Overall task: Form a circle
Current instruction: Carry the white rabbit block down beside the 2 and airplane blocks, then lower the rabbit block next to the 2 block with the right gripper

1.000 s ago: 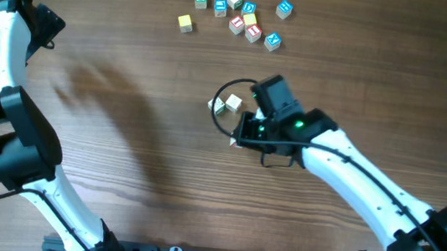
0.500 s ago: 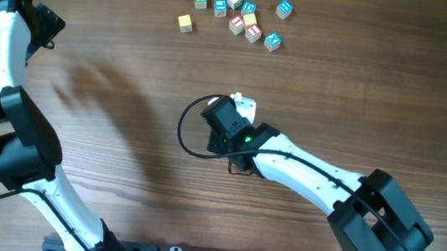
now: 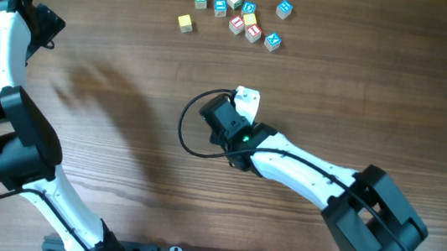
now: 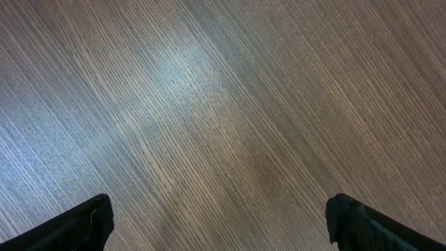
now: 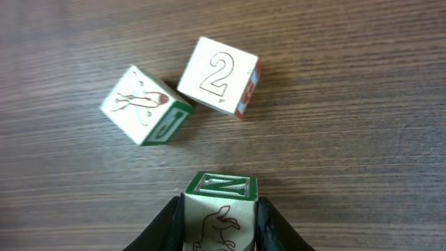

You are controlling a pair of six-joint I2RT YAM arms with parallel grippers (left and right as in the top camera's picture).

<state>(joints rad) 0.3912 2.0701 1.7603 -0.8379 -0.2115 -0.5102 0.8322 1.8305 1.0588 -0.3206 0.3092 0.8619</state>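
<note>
In the right wrist view my right gripper (image 5: 221, 206) is shut on a whitish cube (image 5: 221, 199) with a green "N" face and an animal drawing. It is held low over the table. Just ahead lie a "2" cube (image 5: 217, 75) and a bird-picture cube (image 5: 145, 104), corners nearly touching. From overhead the right arm (image 3: 303, 164) covers this spot. No circle of cubes is in view. My left gripper (image 4: 219, 223) stands open over bare wood.
Several loose letter cubes lie clustered at the table's far edge, among them a blue "X" cube (image 3: 273, 41), a red one (image 3: 253, 33) and a yellow one (image 3: 185, 23). The left arm (image 3: 2, 33) stands along the far left side.
The right arm has swung left across the table's middle, so its wrist covers the two cubes, and it has barely moved since half a second ago. The left arm has not moved.
</note>
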